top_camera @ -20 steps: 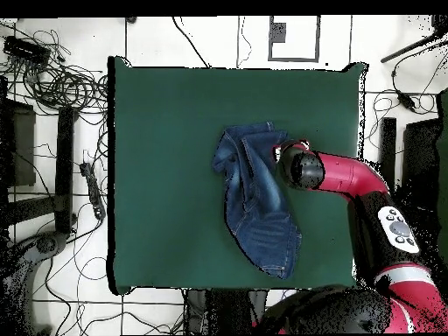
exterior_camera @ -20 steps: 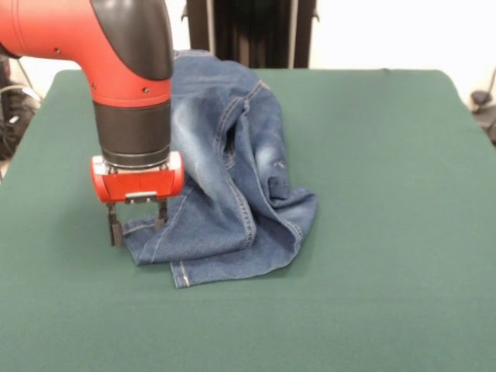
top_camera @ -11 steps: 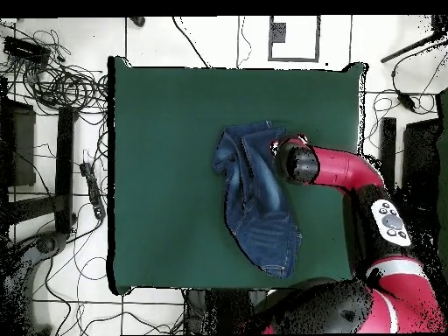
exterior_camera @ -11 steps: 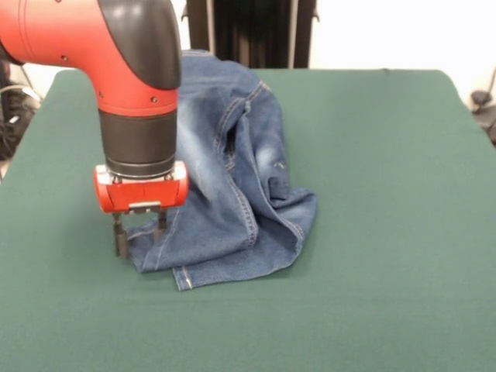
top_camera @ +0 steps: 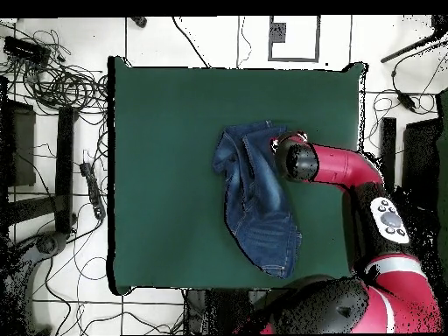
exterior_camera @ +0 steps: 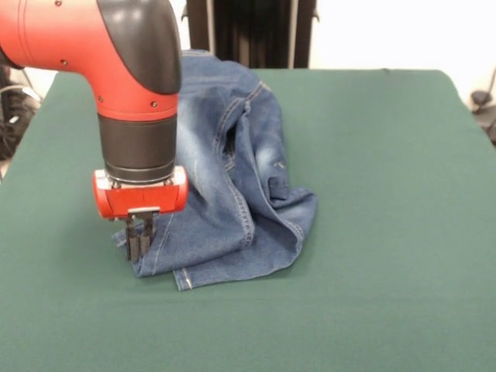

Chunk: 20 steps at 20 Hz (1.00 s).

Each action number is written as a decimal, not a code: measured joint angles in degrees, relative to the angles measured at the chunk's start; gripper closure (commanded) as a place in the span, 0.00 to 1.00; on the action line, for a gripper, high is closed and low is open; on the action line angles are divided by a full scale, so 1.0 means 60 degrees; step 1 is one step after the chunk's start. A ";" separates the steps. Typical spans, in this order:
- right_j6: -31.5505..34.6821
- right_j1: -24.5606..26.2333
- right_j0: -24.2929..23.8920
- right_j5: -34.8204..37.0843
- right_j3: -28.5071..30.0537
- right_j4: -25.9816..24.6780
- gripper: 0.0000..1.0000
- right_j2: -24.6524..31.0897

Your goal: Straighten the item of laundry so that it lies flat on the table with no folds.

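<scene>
Tool [exterior_camera: 139, 244] pinching jeans [exterior_camera: 232, 178] edge – crumpled

Tangled cables [top_camera: 61, 83] on tiled floor [top_camera: 210, 39] left of scene; dark stand [exterior_camera: 249, 32] at far edge.

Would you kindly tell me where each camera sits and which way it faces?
Front view: raised, looking obliquely down across the table, facing the jeans; the red arm descends, its pincer shut on the denim edge.
Overhead view: above, looking straight down at table and jeans; arm enters from bottom right.
Shared: jeans, table, arm.
</scene>
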 measured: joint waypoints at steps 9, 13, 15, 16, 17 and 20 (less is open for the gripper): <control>0.0000 0.0002 -0.0458 0.0000 0.0019 0.0000 1.00 0.0475; 0.0000 -0.0040 -0.0691 -0.0002 0.0023 0.0000 0.00 0.0651; 0.0000 -0.0052 -0.0690 -0.0002 0.0021 0.0002 0.00 0.0650; 0.0000 -0.0072 -0.0675 -0.0002 0.0017 0.0002 0.00 0.0651; 0.0000 -0.0087 -0.0652 -0.0002 0.0007 0.0000 0.00 0.0651; 0.0000 -0.0125 -0.0532 -0.0002 -0.0044 0.0000 0.00 0.0642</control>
